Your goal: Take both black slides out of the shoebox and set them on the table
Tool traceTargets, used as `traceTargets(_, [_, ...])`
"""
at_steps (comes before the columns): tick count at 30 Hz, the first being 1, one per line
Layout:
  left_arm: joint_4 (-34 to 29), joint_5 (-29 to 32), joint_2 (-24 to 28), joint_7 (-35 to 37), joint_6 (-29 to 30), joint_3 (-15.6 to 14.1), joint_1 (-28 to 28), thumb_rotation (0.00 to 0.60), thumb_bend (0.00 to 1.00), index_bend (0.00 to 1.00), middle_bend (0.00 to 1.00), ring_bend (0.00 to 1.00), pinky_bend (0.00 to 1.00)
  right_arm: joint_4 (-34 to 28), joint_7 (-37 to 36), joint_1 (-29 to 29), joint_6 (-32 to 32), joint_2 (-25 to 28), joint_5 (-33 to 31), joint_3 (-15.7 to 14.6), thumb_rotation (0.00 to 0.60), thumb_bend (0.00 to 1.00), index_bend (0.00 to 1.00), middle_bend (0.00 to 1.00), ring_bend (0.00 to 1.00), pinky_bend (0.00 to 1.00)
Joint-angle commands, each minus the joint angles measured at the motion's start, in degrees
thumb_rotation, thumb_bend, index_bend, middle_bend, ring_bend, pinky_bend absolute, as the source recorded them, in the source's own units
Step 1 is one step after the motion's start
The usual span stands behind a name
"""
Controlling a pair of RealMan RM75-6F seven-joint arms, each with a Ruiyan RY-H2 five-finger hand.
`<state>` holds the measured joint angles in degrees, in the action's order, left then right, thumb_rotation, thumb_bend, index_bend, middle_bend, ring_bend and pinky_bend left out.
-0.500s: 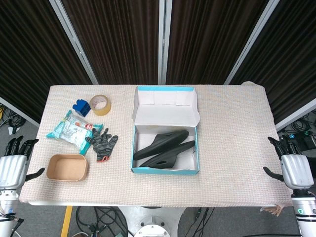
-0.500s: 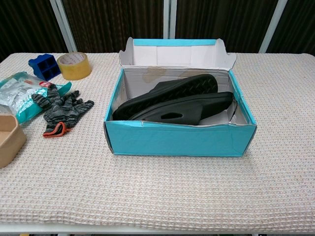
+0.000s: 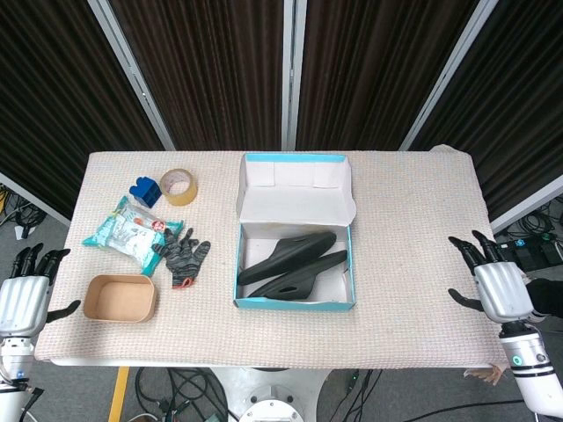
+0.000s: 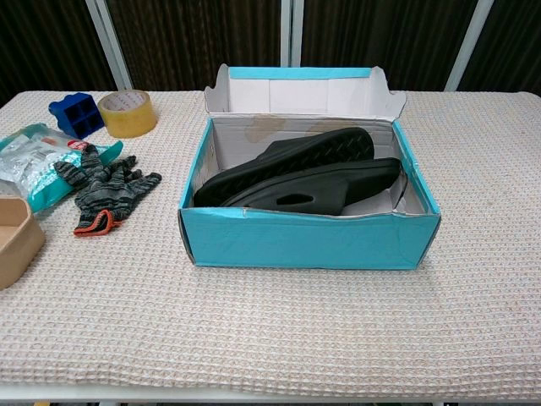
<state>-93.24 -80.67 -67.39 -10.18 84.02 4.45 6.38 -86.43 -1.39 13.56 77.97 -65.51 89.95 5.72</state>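
An open teal shoebox (image 3: 295, 304) (image 4: 304, 241) stands at the table's middle with its lid folded back. Two black slides (image 3: 295, 262) (image 4: 304, 173) lie inside it, one leaning on the other, soles partly up. My left hand (image 3: 21, 299) hangs off the table's front left corner, fingers spread and holding nothing. My right hand (image 3: 494, 283) is at the table's right edge near the front, fingers apart and empty. Both hands are far from the box and appear only in the head view.
Left of the box lie a grey knit glove (image 3: 182, 252), a snack packet (image 3: 126, 231), a brown paper bowl (image 3: 120, 298), a tape roll (image 3: 179, 185) and a blue block (image 3: 144, 192). Bare cloth stretches right of the box.
My right hand has moved left toward the table's right edge. The left hand has barely shifted. The box and slides are unchanged.
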Motion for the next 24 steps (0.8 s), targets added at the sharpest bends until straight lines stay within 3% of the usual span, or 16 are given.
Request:
traceTargets(1, [-0.13, 0.03, 0.15, 0.08, -0.12, -0.03, 0.03, 0.600, 0.00, 0.18, 0.19, 0.06, 0.09, 0.55, -1.83, 5.55, -4.80, -0.75, 3.61, 0.74, 0.600, 0.05, 0.15, 0.25, 0.06, 0.19])
traceTargets(8, [-0.35, -0.22, 0.18, 0.09, -0.20, -0.04, 0.21, 0.600, 0.00, 0.18, 0.19, 0.06, 0.09, 4.51, -7.34, 18.66, -15.16, -6.63, 7.55, 3.22, 0.600, 0.05, 0.16, 0.25, 0.06, 0.19])
traceTargets(13, [-0.39, 0.18, 0.33, 0.29, 0.02, 0.20, 0.10, 0.600, 0.00, 0.18, 0.19, 0.06, 0.09, 7.84, -9.34, 25.64, -20.50, -11.73, 10.22, 2.29, 0.600, 0.05, 0.16, 0.25, 0.06, 0.19])
traceTargets(18, [0.06, 0.65, 0.18, 0.52, -0.45, 0.26, 0.22, 0.600, 0.00, 0.18, 0.19, 0.06, 0.09, 11.46, -9.64, 29.66, -23.19, -16.55, 11.80, 0.36, 0.600, 0.05, 0.16, 0.25, 0.06, 0.19])
traceTargets(24, [0.78, 0.93, -0.02, 1.31, -0.81, 0.40, 0.39, 0.600, 0.00, 0.18, 0.19, 0.06, 0.09, 16.83, -8.66, 31.79, -22.08, -22.26, 12.94, -1.03, 0.600, 0.04, 0.17, 0.22, 0.05, 0.19])
